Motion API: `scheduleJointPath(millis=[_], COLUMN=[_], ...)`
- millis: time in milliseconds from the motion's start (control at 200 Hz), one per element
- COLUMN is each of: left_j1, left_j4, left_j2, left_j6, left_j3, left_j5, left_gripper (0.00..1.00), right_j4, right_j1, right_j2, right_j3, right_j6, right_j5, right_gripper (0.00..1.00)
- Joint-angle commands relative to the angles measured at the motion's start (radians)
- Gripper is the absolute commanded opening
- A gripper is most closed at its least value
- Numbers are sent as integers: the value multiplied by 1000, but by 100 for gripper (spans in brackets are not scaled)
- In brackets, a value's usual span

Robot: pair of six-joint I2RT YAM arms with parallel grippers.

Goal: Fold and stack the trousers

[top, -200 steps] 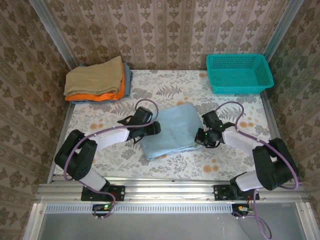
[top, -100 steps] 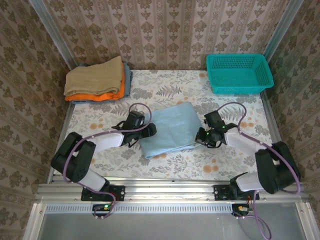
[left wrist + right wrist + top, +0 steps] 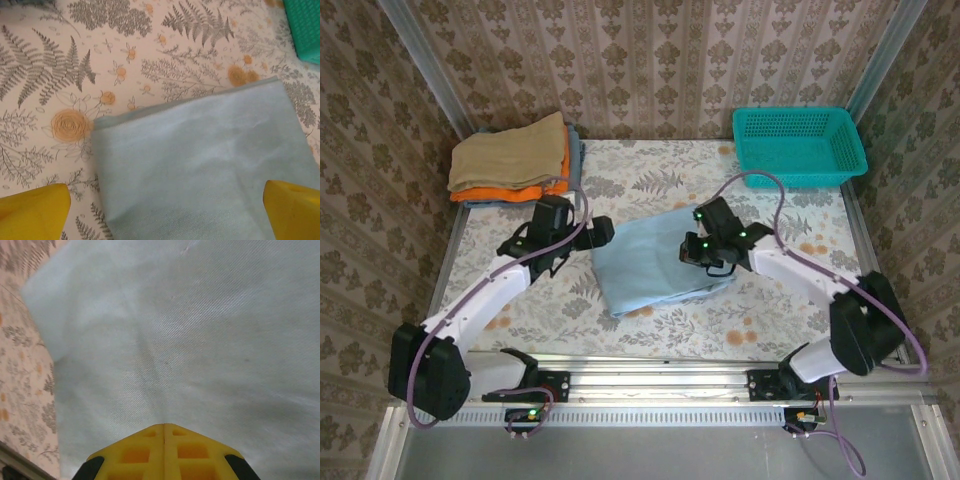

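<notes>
Pale-blue trousers point(image 3: 640, 265) lie folded flat in a smooth rectangle.

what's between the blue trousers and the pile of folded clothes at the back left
In the top view, the left gripper, jaws open, hangs over the floral table between the trousers and the pile.

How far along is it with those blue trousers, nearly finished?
Folding looks done: the trousers lie as a compact rectangle. In hand: the left end effector is open at their edge, and the right end effector is shut over the cloth. Remaining: they are not yet on the folded pile at the back left corner.
</notes>
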Motion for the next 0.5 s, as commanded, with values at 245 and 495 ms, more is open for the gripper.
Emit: scheduleJointPath(millis=[245,495], left_j1=[153,423], left_j4=[-61,568], left_j2=[-56,-59], left_j6=[-84,-301], left_j3=[-106,-322], left_j5=[-112,-91], left_gripper=[100,93], right_j4=[-3,-17], right_j1=[3,5], right_j2=[247,180], right_j3=[50,58], right_j6=[-51,-72], right_j5=[-63,-77], right_gripper=[12,19])
